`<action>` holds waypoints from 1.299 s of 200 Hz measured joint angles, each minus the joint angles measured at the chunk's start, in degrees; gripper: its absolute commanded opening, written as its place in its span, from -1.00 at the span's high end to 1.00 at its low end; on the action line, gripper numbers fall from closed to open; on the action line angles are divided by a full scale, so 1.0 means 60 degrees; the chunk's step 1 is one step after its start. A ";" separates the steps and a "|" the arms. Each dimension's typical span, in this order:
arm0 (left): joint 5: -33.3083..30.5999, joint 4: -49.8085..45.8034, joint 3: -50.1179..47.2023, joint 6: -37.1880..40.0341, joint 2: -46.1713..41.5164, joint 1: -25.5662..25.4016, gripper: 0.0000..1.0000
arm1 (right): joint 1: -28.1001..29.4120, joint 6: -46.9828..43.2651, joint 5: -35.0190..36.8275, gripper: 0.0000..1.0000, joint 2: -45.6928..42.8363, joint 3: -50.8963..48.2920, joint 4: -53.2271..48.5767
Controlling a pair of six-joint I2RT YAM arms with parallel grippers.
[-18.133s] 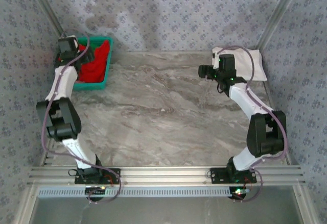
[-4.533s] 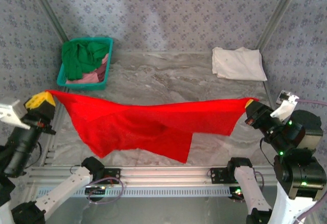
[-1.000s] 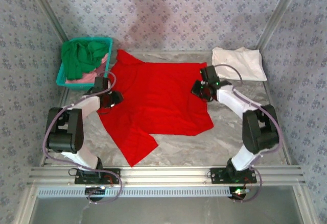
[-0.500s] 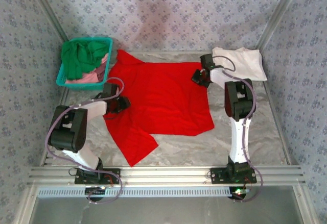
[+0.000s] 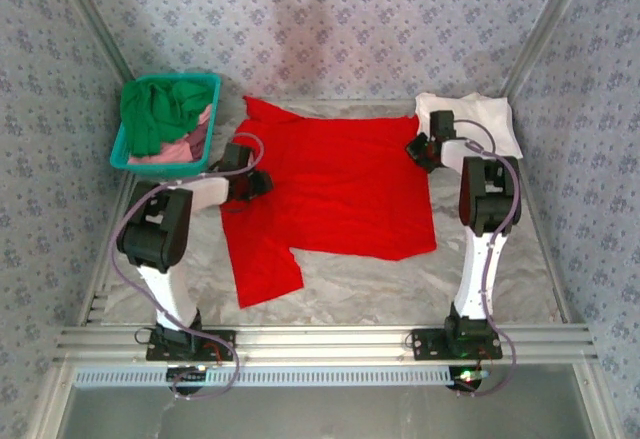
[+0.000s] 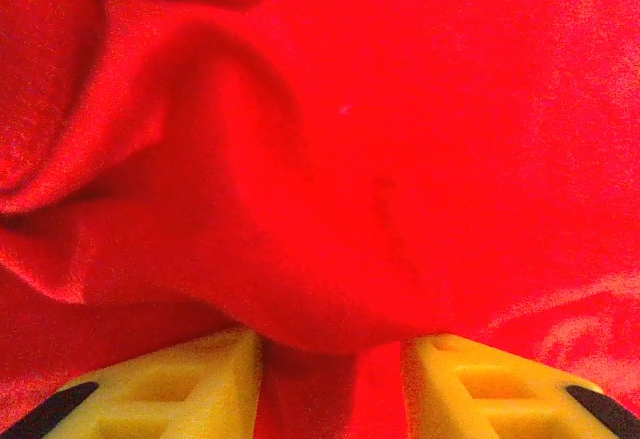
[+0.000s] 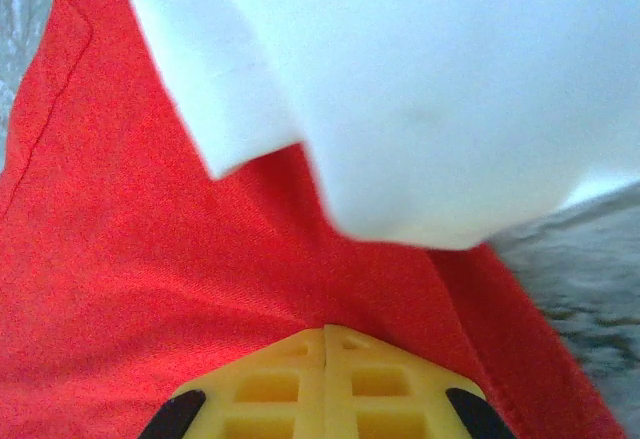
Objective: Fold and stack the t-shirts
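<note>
The red t-shirt [image 5: 330, 184] lies spread open on the marble table [image 5: 340, 284], with one sleeve trailing toward the near left. My left gripper [image 5: 262, 184] sits low on its left side. In the left wrist view its yellow fingers [image 6: 190, 374] stand apart with a bunched fold of red cloth [image 6: 400, 139] between them, not gripped. My right gripper [image 5: 415, 149] is at the shirt's far right corner. In the right wrist view it [image 7: 327, 331] is pinched shut on the red cloth [image 7: 150, 239]. The white t-shirt [image 5: 470, 121] lies folded just beyond, close ahead in the right wrist view [image 7: 430, 89].
A teal basket [image 5: 170, 79] at the far left holds a green t-shirt [image 5: 150, 114] and a pink one [image 5: 188, 145]. Patterned walls close in the table on three sides. Bare marble [image 7: 585, 294] shows right of the red cloth.
Both grippers have slid to the right and the red t-shirt has moved with them. Its right corner now reaches the white t-shirt, and the cloth lies flatter.
</note>
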 measured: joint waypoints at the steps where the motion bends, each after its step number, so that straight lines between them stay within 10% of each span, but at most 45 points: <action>1: 0.0000 0.0000 0.0011 0.0004 0.0007 -0.0015 0.18 | -0.0007 0.0000 0.0000 1.00 -0.0004 -0.0007 0.0000; 64: -0.0568 -0.0688 0.0007 0.0390 -0.0535 -0.0022 0.03 | -0.0138 -0.0142 -0.0499 0.73 -0.0047 0.0463 -0.0583; 120: -0.1122 -0.2692 -0.1056 0.0270 -0.5213 0.0616 -0.18 | 0.0688 -0.1319 -0.0922 0.20 -0.1796 0.0776 -0.1585; 186: -0.0783 -0.7858 -0.4207 -0.2707 -1.0240 -0.1701 -0.23 | 0.3825 -0.3803 -0.0448 -0.20 -0.8623 -0.5941 -0.0433; 260: -0.0499 -0.9209 -0.5359 -0.5038 -1.0160 -0.3942 -0.11 | 0.3708 -0.3927 0.0998 -0.24 -0.8870 -0.7661 -0.0608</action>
